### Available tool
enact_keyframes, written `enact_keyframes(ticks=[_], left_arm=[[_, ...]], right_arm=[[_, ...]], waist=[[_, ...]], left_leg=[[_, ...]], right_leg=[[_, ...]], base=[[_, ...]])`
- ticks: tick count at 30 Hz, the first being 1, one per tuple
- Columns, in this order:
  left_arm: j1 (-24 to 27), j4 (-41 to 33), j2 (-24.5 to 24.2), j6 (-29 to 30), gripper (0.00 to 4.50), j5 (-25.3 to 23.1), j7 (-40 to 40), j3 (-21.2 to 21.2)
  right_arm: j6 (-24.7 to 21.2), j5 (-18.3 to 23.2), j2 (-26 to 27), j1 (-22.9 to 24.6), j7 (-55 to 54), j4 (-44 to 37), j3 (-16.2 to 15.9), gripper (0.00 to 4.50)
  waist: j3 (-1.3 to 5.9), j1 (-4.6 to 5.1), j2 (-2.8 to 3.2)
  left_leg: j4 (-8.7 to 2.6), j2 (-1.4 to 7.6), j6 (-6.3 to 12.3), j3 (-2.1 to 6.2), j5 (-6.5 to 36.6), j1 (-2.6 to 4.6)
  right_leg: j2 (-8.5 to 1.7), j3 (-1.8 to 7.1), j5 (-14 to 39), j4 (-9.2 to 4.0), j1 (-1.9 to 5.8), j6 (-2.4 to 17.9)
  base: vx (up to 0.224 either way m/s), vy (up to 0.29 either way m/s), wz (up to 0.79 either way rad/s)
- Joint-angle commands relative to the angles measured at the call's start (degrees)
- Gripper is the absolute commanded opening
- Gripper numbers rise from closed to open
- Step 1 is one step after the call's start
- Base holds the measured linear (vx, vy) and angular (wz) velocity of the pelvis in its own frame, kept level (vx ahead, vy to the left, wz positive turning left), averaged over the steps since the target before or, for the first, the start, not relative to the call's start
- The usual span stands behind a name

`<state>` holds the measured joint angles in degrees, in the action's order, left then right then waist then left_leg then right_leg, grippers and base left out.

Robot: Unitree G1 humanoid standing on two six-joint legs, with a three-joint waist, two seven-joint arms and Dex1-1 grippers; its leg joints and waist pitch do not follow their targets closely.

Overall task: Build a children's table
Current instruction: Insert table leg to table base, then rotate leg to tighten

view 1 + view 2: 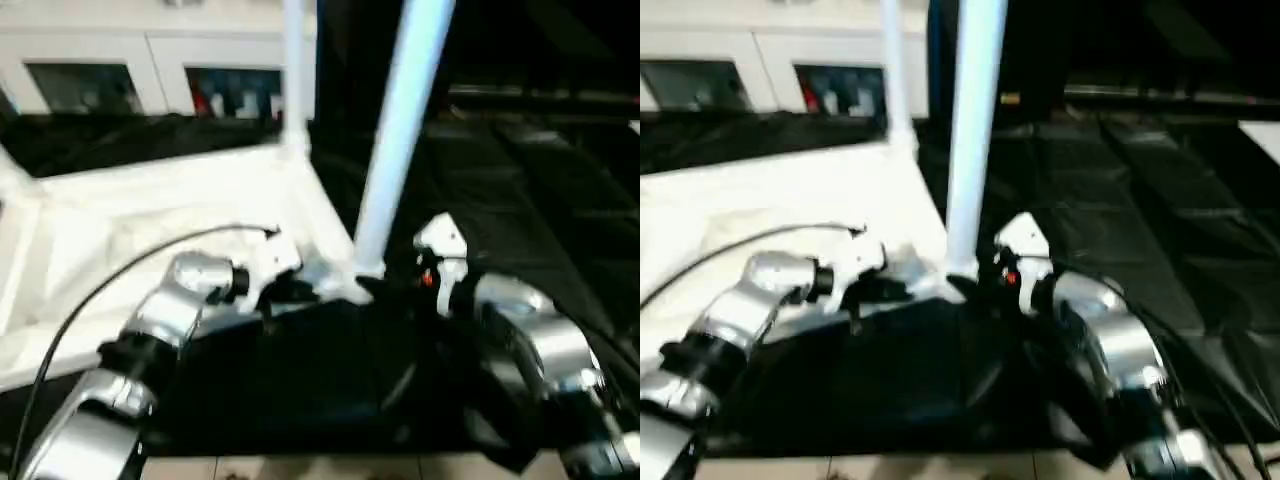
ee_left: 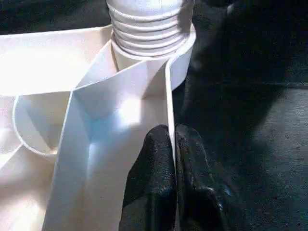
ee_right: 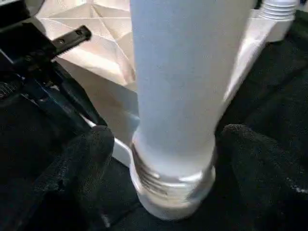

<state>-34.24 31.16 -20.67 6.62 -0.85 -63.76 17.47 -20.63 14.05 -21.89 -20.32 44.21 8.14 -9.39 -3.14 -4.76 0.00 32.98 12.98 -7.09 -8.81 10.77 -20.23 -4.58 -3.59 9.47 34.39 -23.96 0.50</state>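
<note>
Two long white cylindrical legs (image 1: 400, 140) rise from corner sockets of the white ribbed plastic tabletop (image 1: 130, 230), upside down on black cloth (image 1: 520, 190), tops cut off. Left pincer (image 2: 172, 159) pinches its thin rim; right pincer (image 3: 163, 159) stands apart around the near leg's threaded base.

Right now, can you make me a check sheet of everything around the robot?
Surface: black cloth under the work.
Job's things: tabletop upside down; near leg upright in its corner socket, threads showing; far leg upright.
Clutter: nothing seen.
Claws: left claw shut on the tabletop's rim; right claw open around the near leg's base.
Cables: black cable over the left arm.
Surroundings: white cabinet behind.
</note>
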Motion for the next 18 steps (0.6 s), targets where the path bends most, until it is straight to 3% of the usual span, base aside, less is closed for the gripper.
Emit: enact_keyframes(ticks=[1,7,8,10,18], left_arm=[[0.0,-4.3,0.3,-0.7,0.0,3.6,-2.9,-0.5],[0.7,-6.6,-0.9,0.0,0.0,4.3,-5.9,-0.1],[0.9,-7.2,-1.1,0.2,0.0,4.5,-6.7,0.0],[1.2,-8.2,-1.5,0.7,0.0,4.8,-7.6,0.2],[2.0,-10.0,-1.9,1.6,0.0,5.0,-8.1,0.3]], right_arm=[[-1.3,0.3,-1.7,1.5,1.0,-2.8,-0.5,4.0],[-0.4,-1.2,-2.2,1.9,2.6,-3.2,-2.0,4.0],[1.1,-2.8,-1.9,1.2,1.5,-1.5,-2.5,4.0],[2.7,-4.4,-1.2,0.3,-0.1,0.5,-2.7,4.0],[2.6,-4.1,-0.3,-0.3,0.6,0.9,-3.3,4.0]], waist=[[3.95,0.23,0.17],[3.98,0.12,0.33],[3.96,0.15,-0.03],[3.96,0.22,-0.01],[4.15,0.19,0.05]], left_leg=[[-3.53,-0.43,1.59,-1.34,9.7,-0.06],[-3.4,-0.5,1.85,-1.37,8.9,-0.13],[-3.44,-0.47,1.79,-1.38,8.9,-0.17],[-3.43,-0.5,1.27,-1.42,9.1,-0.09],[-3.23,-0.55,1.79,-1.36,7.3,-0.2]], right_leg=[[-2.09,2.19,9.7,-3.57,3.88,11.5],[-2.0,2.11,8.5,-3.44,3.86,11.7],[-2.03,2.11,8.8,-3.46,3.89,11.6],[-2.09,2.15,9.9,-3.49,3.72,11.5],[-1.97,2.18,6.7,-2.94,4.02,11.9]], base=[[0.0,0.0,0.0],[0.0,0.0,0.0],[0.0,0.0,0.0],[0.0,0.0,0.0],[0.0,0.0,0.0]])
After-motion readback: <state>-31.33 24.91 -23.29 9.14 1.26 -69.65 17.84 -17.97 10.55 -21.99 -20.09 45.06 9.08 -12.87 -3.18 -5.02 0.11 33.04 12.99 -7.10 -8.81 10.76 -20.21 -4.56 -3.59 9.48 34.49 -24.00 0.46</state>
